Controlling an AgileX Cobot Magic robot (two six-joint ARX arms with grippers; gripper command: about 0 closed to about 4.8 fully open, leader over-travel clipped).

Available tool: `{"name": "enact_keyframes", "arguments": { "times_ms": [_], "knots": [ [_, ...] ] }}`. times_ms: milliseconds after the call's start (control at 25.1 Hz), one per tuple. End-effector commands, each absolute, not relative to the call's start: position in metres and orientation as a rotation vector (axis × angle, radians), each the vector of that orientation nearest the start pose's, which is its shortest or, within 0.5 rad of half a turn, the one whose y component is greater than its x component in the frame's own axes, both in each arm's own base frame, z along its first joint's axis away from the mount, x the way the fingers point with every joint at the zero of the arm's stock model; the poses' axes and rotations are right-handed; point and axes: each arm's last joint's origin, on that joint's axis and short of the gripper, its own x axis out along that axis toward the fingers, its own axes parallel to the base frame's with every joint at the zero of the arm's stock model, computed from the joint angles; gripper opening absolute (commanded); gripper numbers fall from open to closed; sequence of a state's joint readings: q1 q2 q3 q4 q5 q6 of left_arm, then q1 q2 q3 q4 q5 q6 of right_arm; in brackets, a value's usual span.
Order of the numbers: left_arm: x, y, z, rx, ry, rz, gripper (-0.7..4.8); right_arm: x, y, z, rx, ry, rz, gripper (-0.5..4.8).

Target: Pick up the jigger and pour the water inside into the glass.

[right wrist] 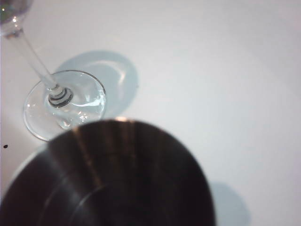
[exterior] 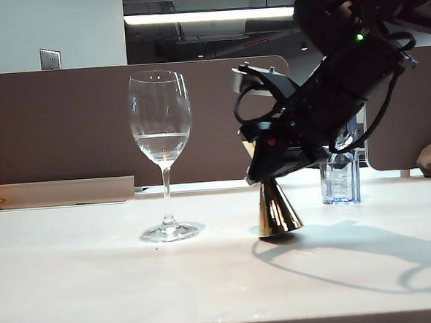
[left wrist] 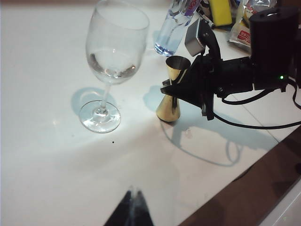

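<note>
The right gripper (exterior: 270,154) sits just right of centre in the exterior view, its black fingers set on either side of the jigger's (exterior: 277,209) narrow waist. Whether they pinch the metal or stand slightly slack I cannot tell; the left wrist view shows the fingers (left wrist: 176,87) close against the waist, with no clear gap and no clear squeeze. The right arm comes down from the upper right corner of the exterior view, slanting toward the middle, its wrist tipped forward and low.

The jigger stands on the white table (exterior: 76,280), its wider cone down and resting on the surface, its smaller cone up and mostly hidden behind the gripper in the exterior view. Its long axis is nearly upright, leaning a little. In the left wrist view its open top (left wrist: 178,61) faces up. In the right wrist view its dark, round bulk (right wrist: 117,179) fills the lower half of the frame.

The glass (exterior: 162,154) stands upright left of centre, well apart from the jigger, with water (exterior: 162,144) in the lower bowl. A plastic bottle (exterior: 340,172) stands behind the arm.

The left gripper (left wrist: 131,209) shows only as dark tips at the bottom edge of its own view, hanging above bare table; its opening I cannot tell.
</note>
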State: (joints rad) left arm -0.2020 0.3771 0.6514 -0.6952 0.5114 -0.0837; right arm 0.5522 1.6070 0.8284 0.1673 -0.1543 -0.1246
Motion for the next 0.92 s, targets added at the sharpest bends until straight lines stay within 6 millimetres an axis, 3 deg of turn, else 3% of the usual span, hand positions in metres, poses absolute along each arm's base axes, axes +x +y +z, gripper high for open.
{"name": "enact_keyframes", "arguments": {
  "times_ms": [40,160,239,319,598,917],
  "knots": [
    [0.075,-0.030,0.288,-0.146,0.445,-0.685,0.03,0.277,0.176,0.181,-0.234,0.558,0.726,1.31],
    [0.075,-0.030,0.288,-0.146,0.446,-0.685,0.03,0.276,0.176,0.175,-0.238,0.580,0.726,1.48],
    [0.075,-0.030,0.288,-0.147,0.445,-0.686,0.03,0.276,0.175,0.175,-0.238,0.581,0.725,2.82],
    [0.074,-0.030,0.288,-0.146,0.443,-0.686,0.03,0.275,0.175,0.178,-0.236,0.570,0.724,3.15],
    [0.065,-0.028,0.291,-0.136,0.390,-0.680,0.03,0.268,0.170,0.192,-0.236,0.567,0.723,3.29],
    [0.044,-0.022,0.295,-0.115,0.271,-0.642,0.03,0.247,0.158,0.225,-0.234,0.553,0.724,3.29]
  ]
}}
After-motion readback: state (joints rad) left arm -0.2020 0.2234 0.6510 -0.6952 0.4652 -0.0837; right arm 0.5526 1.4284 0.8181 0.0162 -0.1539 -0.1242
